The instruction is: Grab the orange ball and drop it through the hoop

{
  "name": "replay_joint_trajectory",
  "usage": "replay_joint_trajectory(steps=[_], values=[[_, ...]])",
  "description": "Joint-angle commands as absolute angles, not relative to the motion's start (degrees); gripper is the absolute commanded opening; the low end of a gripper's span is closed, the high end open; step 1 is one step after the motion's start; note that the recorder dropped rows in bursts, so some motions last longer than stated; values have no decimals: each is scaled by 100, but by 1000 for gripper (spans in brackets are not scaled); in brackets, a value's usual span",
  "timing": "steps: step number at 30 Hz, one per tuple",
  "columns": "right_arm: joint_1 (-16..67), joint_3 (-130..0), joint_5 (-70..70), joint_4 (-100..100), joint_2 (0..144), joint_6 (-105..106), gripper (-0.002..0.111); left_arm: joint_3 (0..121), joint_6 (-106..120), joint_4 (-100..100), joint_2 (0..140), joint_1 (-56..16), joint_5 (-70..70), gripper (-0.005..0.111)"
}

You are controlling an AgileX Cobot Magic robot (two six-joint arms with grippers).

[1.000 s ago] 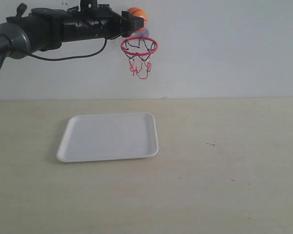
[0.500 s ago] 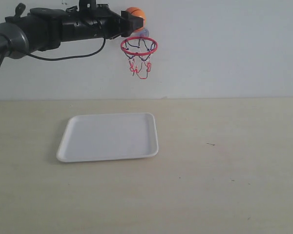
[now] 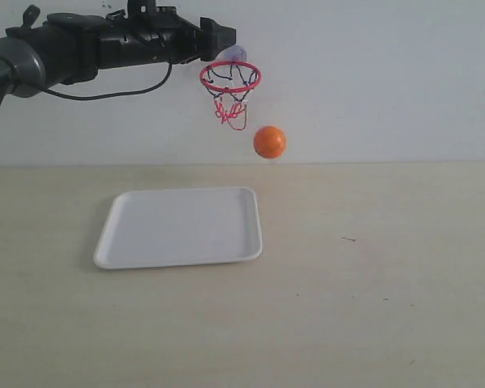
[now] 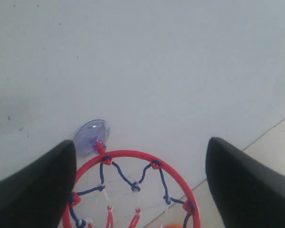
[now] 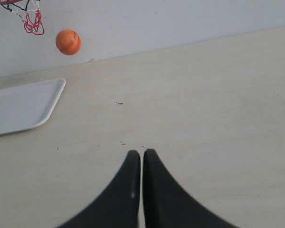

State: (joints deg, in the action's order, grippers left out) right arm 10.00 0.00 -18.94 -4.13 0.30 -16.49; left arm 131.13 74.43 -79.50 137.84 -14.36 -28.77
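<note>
The orange ball (image 3: 269, 141) is in mid-air below and to the right of the hoop (image 3: 230, 77), above the table's far edge; the right wrist view shows the ball (image 5: 68, 42) to the right of the net (image 5: 31, 21) and a little lower. My left gripper (image 3: 224, 39) hangs open just above the red ring (image 4: 133, 156), its black fingers (image 4: 33, 190) wide apart and holding nothing. A sliver of orange ball (image 4: 171, 226) shows through the ring. The bluish suction cup (image 4: 91, 137) sticks to the wall. My right gripper (image 5: 142, 153) is shut and empty, low over the table.
A white rectangular tray (image 3: 180, 226) lies on the beige table left of centre, below the hoop; its corner (image 5: 23, 107) appears in the right wrist view. The white wall stands right behind the hoop.
The left gripper opened and let go of the ball, which has dropped from above the ring to below and right of the net. The left arm stayed nearly still.
</note>
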Motion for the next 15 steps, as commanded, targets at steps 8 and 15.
replay_joint_trajectory(steps=[8, 15], values=[[974, 0, -1847, -460, 0, -1637, 1, 13158, 5858, -6153, 13601, -1117, -3687, 57], [974, 0, -1847, -460, 0, -1637, 1, 13099, 3457, -4506, 13548, -576, -5279, 4]])
